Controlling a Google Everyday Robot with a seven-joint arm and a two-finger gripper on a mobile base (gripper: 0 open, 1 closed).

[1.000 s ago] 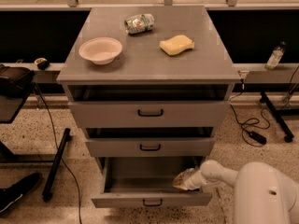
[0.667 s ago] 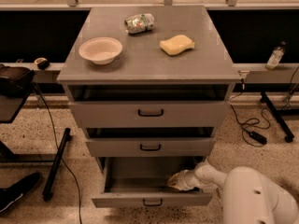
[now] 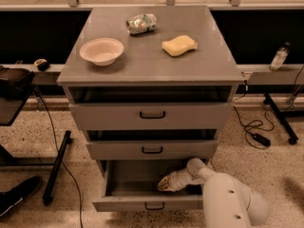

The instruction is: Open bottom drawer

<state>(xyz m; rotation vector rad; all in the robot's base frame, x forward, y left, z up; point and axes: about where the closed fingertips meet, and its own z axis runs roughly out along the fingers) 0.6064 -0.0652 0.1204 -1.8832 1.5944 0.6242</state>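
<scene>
The bottom drawer [image 3: 142,203] of the grey cabinet is pulled out, showing its plain grey inside [image 3: 130,179] and a small black loop handle [image 3: 154,206] on its slim front. My white arm [image 3: 232,201] reaches in from the lower right. My gripper [image 3: 162,184] is inside the open drawer, near its middle, low over the drawer floor, pointing left. The two drawers above, the middle one [image 3: 152,149] and the top one [image 3: 152,115], stand slightly out.
On the cabinet top [image 3: 147,56] lie a white bowl [image 3: 101,50], a crumpled packet [image 3: 141,23] and a yellow sponge [image 3: 179,45]. A black stand leg [image 3: 56,167] and cables [image 3: 251,129] lie on the speckled floor. A bottle [image 3: 279,57] stands at the right.
My gripper has moved left inside the open bottom drawer, and my arm has followed it leftwards. The drawer itself has not visibly moved.
</scene>
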